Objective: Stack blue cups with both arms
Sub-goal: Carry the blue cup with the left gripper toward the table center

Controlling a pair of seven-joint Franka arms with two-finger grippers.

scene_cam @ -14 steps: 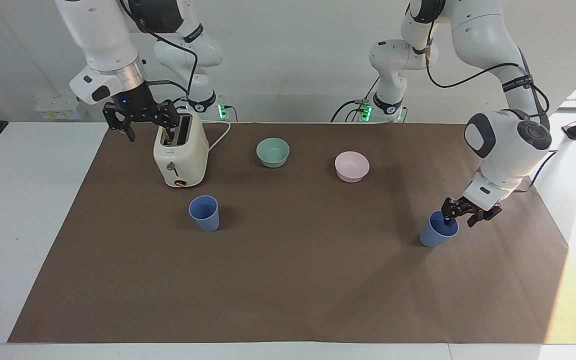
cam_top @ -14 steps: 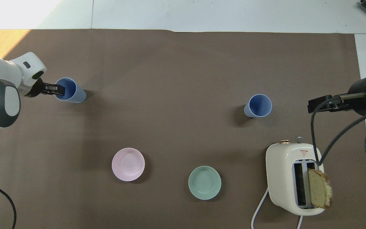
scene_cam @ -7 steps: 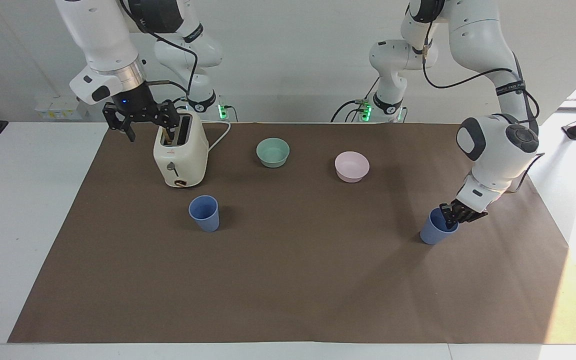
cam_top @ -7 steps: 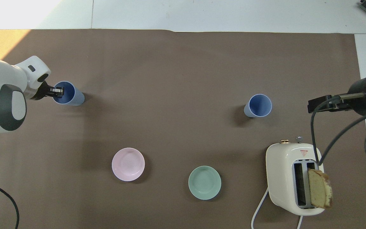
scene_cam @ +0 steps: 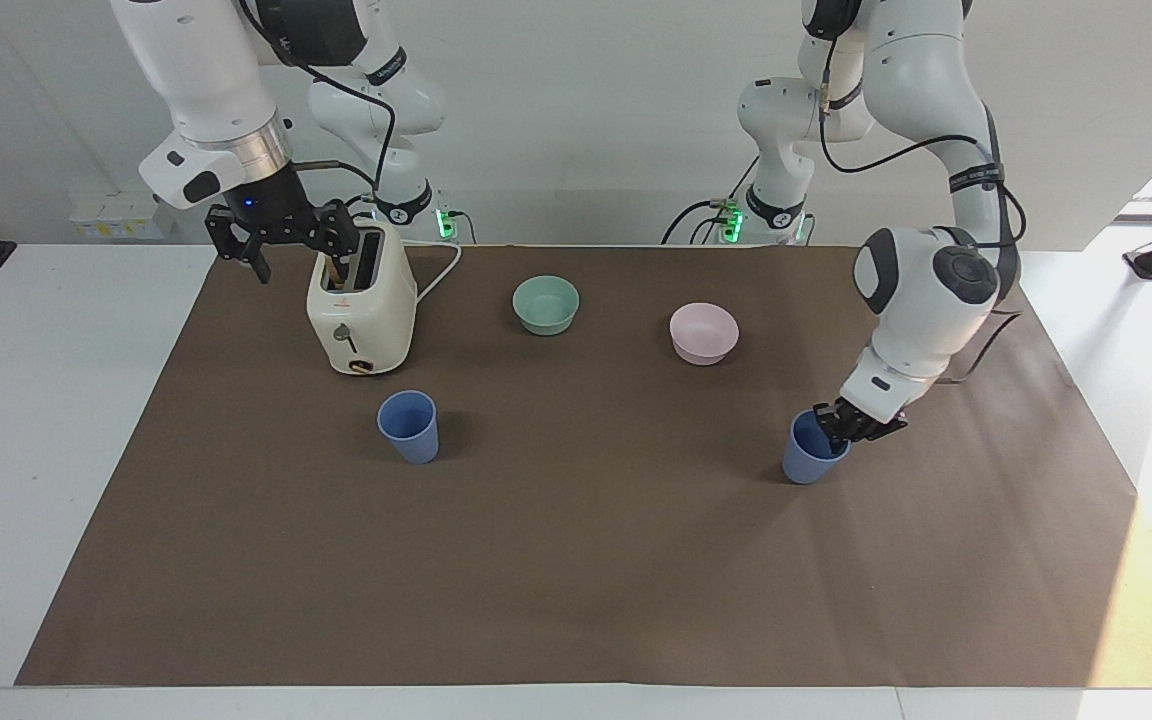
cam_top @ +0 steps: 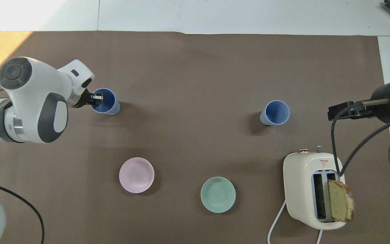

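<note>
Grippers differ: the right gripper (scene_cam: 281, 243), fully spread and holding nothing, hangs high beside the toaster (scene_cam: 361, 310), about midway between the desk's front and back. Farther out, the left gripper (scene_cam: 848, 425) is clamped on one blue cup's (scene_cam: 811, 452) rim. The other blue cup (scene_cam: 409, 426) stands alone.

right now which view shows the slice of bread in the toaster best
The overhead view: the tan bread slice shows its whole face, sticking up from a slot of the cream toaster. In the facing view only a thin brown sliver shows in the slot, partly hidden by the right tool.
</note>
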